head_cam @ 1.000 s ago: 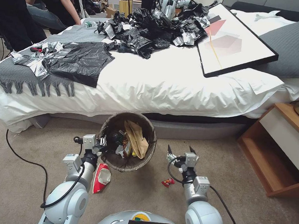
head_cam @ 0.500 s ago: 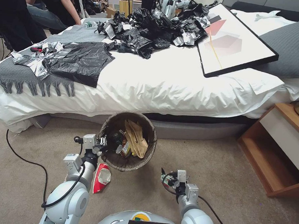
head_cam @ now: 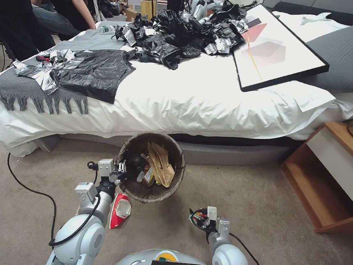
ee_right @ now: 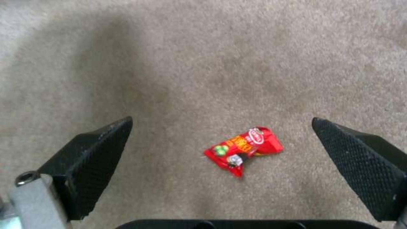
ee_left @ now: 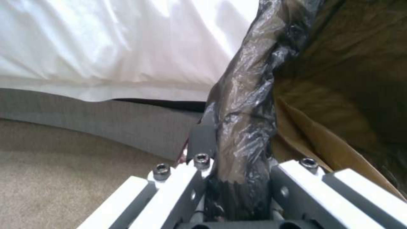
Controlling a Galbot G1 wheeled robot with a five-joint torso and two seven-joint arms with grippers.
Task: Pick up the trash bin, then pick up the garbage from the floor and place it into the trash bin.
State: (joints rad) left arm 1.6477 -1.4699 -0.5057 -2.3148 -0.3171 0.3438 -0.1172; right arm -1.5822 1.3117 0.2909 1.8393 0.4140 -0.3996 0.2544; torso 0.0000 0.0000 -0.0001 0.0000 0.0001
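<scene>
The trash bin [head_cam: 175,177], round with a dark liner, stands on the carpet by the bed, holding brown paper and other litter. My left gripper [head_cam: 120,171] is shut on its near-left rim; the left wrist view has the lined rim [ee_left: 244,127] pinched between the jaws of the left gripper [ee_left: 237,181]. My right gripper [head_cam: 197,218] hangs low over the carpet, right of the bin. In the right wrist view the right gripper [ee_right: 221,120] is open above a small red snack wrapper [ee_right: 244,149] and not touching it. A red-and-white wrapper [head_cam: 120,211] lies by my left arm.
The white bed [head_cam: 195,105] rises just behind the bin, carrying black plastic sheets [head_cam: 95,71] and a framed picture [head_cam: 274,46]. A wooden nightstand [head_cam: 333,179] stands at the right. A black cable [head_cam: 27,185] runs over the carpet on the left.
My right arm has drawn back toward me and dropped low, bringing its open gripper over the small red wrapper. The left gripper and the bin have not moved.
</scene>
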